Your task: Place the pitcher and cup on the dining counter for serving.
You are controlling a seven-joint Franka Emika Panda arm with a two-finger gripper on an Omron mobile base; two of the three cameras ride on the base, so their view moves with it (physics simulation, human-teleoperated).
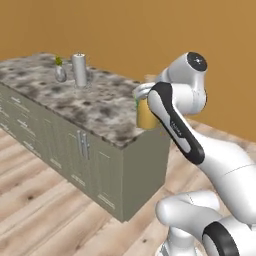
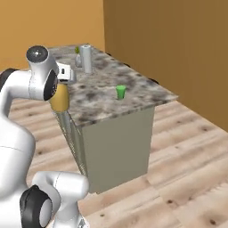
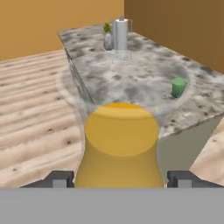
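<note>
The mustard-yellow pitcher (image 3: 120, 144) sits upright between the two dark fingertips of my gripper (image 3: 120, 178), which is shut on its wide body. It hangs in the air at the near end of the dining counter (image 1: 95, 107), by the corner; the pitcher (image 1: 145, 116) is partly hidden behind my arm. From the other side the pitcher (image 2: 59, 99) shows just left of the dining counter (image 2: 102, 95). The small green cup (image 2: 120, 92) stands upright on the marble top near the near end, on the wall side. Ahead of the hand, the cup (image 3: 178, 87) is to the right on the dining counter (image 3: 140, 78).
A white paper-towel roll (image 1: 79, 69) on a holder and a small grey vase with a plant (image 1: 60, 72) stand at the counter's far end. Wooden floor surrounds the counter; an orange wall (image 2: 178, 44) runs along its far side.
</note>
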